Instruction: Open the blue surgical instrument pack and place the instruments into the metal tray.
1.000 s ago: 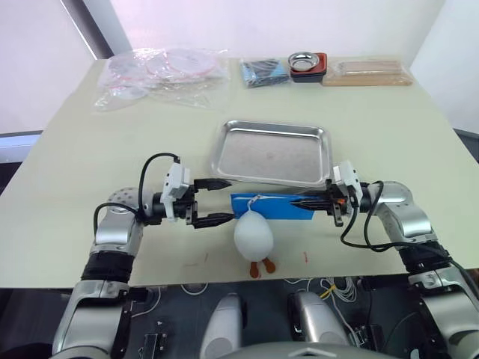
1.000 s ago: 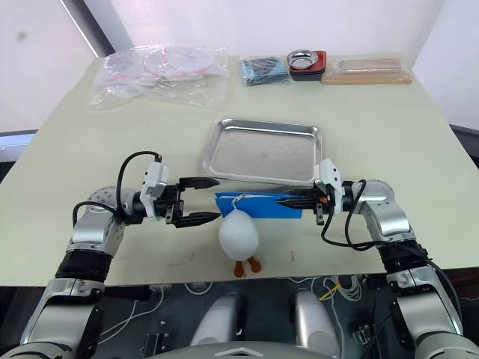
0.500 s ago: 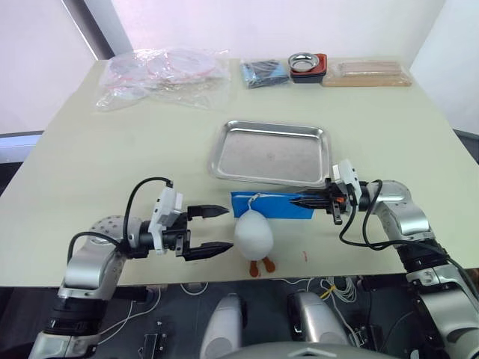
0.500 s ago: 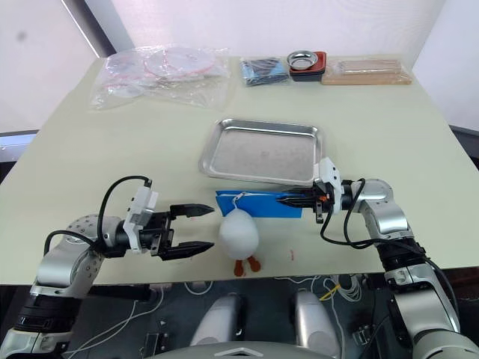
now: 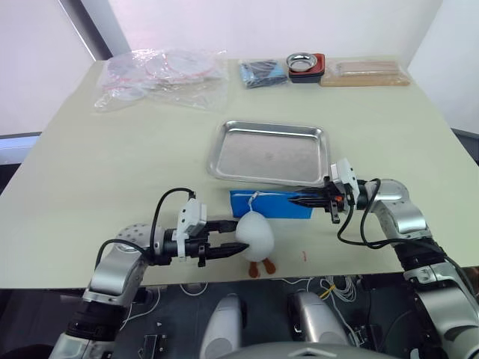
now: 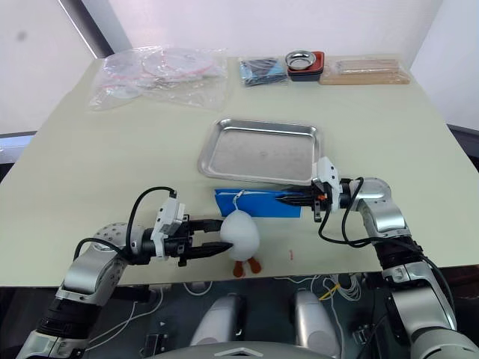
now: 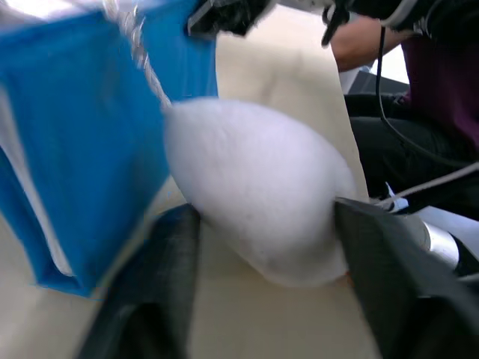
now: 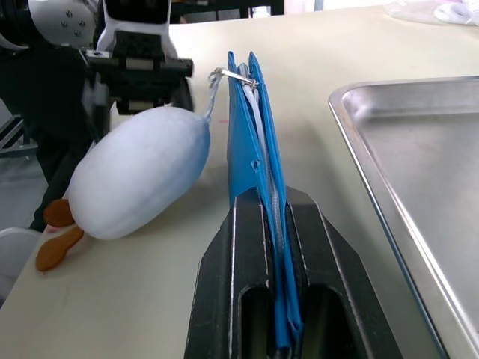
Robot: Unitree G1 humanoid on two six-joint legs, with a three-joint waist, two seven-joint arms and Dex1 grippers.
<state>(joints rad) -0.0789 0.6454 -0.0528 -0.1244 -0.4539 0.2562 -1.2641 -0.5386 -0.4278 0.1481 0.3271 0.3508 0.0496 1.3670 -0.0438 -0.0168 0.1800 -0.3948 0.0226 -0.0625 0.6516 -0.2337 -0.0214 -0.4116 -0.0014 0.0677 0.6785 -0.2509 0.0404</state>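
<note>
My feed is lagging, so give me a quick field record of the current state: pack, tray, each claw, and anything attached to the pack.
pack: blue pack, closed, standing on its edge on the table just in front of the tray
tray: metal tray, no instruments in it
right claw: right claw shut on the pack's end
left claw: left claw open, fingers either side of the white plush
attachment: white plush with orange feet, tied to the pack's zipper by a thin cord
instruments: none visible
</note>
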